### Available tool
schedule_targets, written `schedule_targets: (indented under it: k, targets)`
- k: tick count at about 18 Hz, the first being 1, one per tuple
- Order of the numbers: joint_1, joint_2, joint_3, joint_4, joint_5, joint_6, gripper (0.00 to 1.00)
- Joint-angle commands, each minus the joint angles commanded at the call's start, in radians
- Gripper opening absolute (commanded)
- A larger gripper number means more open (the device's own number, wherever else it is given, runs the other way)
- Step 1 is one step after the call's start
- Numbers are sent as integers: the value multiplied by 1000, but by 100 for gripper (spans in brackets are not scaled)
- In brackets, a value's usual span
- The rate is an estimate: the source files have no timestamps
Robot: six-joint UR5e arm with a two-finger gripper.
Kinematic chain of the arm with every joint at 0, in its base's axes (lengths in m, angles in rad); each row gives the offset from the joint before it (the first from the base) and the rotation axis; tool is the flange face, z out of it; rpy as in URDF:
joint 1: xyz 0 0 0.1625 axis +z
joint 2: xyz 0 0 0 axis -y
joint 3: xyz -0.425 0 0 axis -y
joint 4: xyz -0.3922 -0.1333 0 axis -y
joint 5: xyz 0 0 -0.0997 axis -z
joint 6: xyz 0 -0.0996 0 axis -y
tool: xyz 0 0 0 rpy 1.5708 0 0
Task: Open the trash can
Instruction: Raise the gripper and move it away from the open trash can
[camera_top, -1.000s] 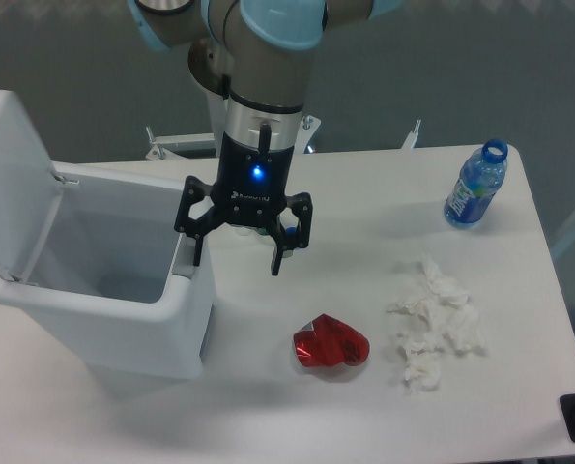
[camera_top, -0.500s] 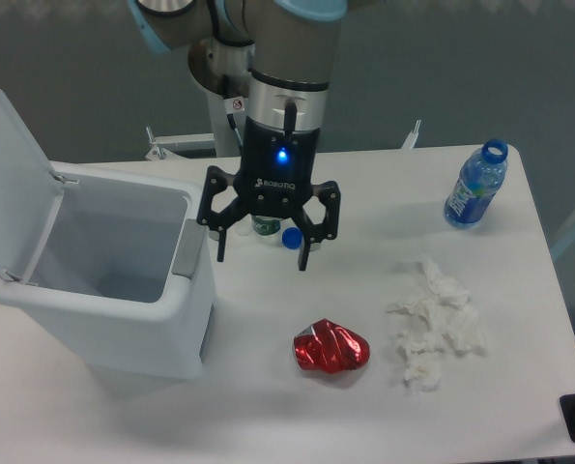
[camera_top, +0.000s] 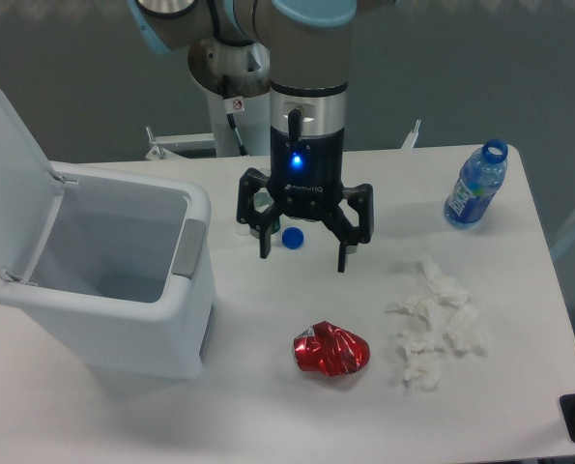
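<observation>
The white trash can stands at the left of the table. Its lid is swung up and back, so the inside shows. The grey push-button sits on the right rim. My gripper hangs open and empty above the table, to the right of the can and clear of it, with its fingers spread wide.
A crushed red can lies in front of the gripper. Crumpled white tissues lie to the right. A blue water bottle stands at the far right. A blue cap and a small bottle sit behind the gripper.
The gripper has moved right, away from the trash can's button edge. The lid stays open.
</observation>
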Motion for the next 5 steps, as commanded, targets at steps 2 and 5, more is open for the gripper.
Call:
schedule_targets:
  k: [2, 5]
  targets:
    - [0, -5, 0, 0, 23, 38, 100]
    - [2, -17, -2, 0, 28, 57, 100]
